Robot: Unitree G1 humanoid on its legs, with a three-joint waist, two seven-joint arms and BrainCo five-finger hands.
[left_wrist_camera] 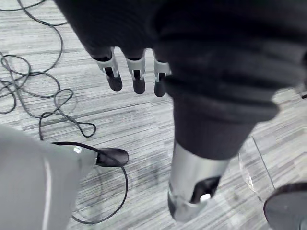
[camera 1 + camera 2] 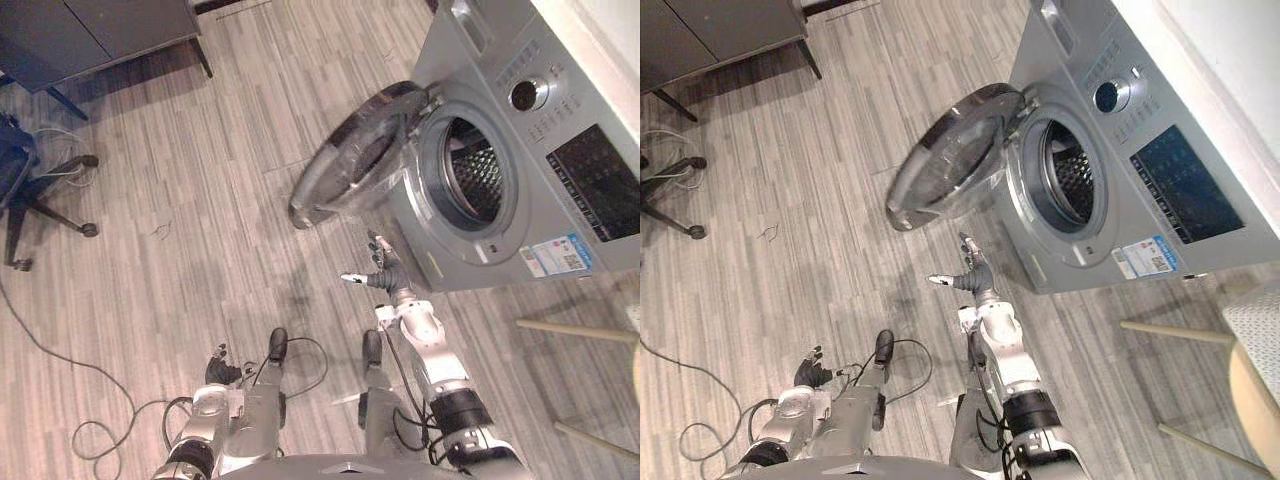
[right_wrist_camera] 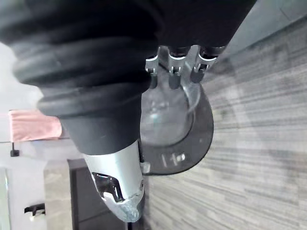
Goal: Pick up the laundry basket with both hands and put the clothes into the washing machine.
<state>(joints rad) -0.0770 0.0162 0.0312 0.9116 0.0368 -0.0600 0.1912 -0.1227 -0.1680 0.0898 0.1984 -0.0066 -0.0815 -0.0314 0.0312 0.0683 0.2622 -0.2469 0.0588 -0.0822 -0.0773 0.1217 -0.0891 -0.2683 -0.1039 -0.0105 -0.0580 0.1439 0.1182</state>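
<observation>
Collision threatens if the empty, spread-fingered right hand (image 2: 378, 270) lifts into the door (image 2: 355, 155) of the washing machine (image 2: 540, 190), open just ahead; left hand (image 1: 138, 76) hangs relaxed.

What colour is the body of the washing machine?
The washing machine is silver-grey; the left eye view shows it best.

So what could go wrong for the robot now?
The open door of the washing machine hangs out just beyond the right hand; a reach toward the drum might bump it. Both hands are empty, the left hand low, so nothing can go in yet.
</observation>
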